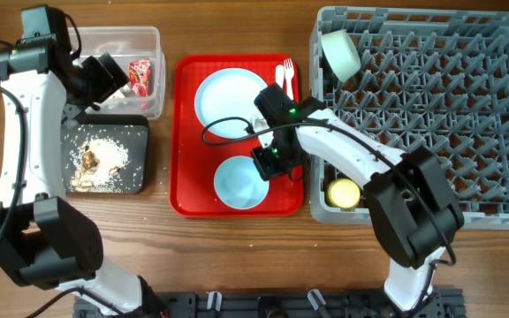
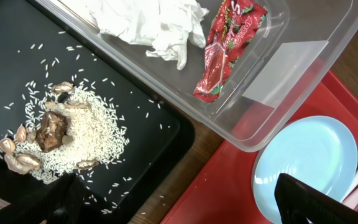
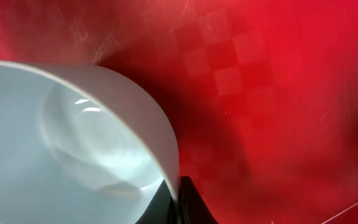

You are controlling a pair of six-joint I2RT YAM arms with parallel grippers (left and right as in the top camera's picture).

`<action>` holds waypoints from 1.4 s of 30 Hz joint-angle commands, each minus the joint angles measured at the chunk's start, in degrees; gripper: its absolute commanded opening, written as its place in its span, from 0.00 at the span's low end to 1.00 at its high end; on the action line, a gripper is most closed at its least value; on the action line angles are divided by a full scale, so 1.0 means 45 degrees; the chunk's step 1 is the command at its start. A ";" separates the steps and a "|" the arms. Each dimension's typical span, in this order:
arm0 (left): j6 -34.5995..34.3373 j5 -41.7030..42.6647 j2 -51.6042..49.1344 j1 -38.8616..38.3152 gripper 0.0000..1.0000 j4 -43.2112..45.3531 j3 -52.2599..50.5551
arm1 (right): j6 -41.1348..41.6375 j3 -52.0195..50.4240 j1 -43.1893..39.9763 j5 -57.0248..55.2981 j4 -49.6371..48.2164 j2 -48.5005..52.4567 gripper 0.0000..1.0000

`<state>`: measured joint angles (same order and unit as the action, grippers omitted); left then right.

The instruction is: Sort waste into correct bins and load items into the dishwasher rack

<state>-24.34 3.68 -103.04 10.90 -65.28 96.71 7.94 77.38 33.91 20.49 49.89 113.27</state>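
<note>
A: Overhead view, and the biggest piece on the table (image 1: pixel 237 256) is the dishwasher rack (image 1: pixel 467 106): a grey plastic lattice with upright pegs, filling the right of the frame.

B: Next down is the glossy red tray (image 1: pixel 184 132) in the centre. Then, upper left, the clear tub (image 1: pixel 153 53) sits above the matte black tray (image 1: pixel 135 172).

A: On the red tray there's a smooth pale blue plate (image 1: pixel 224 97), and below it the tray bowl (image 1: pixel 237 184), round and upright.

B: That bowl's the one to watch. The right pincer (image 1: pixel 272 161) sits at the bowl's right edge. The right wrist view shows a finger on each side of the thin rim, and it looks clenched on it.

A: And the rack is directly right of that pincer, so the right arm is clearly the nearer one. I'd expect a lift and a carry to the right.

B: The bowl is round, so there's no long axis to worry about. A racked bowl (image 1: pixel 341 55) leans on edge at the rack's upper left, and a yellow cup (image 1: pixel 343 193) sits at its lower left.

A: The left pincer (image 1: pixel 106 78) hangs released by the tub, holding nothing.

B: In the tub are a crumpled napkin (image 2: pixel 148 22) and a crinkly red wrapper (image 2: pixel 225 53). Loose rice (image 2: pixel 86 134) lies on the black tray.
</note>
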 commanded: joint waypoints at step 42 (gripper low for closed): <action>-0.0121 -0.0126 0.0209 -0.0005 1.00 0.0034 0.0175 | -0.2531 0.1943 -0.0248 -2.1740 0.1817 -0.2531 0.05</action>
<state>-24.34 3.68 -103.04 10.90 -65.30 96.71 4.10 86.59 33.10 -70.11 58.28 97.49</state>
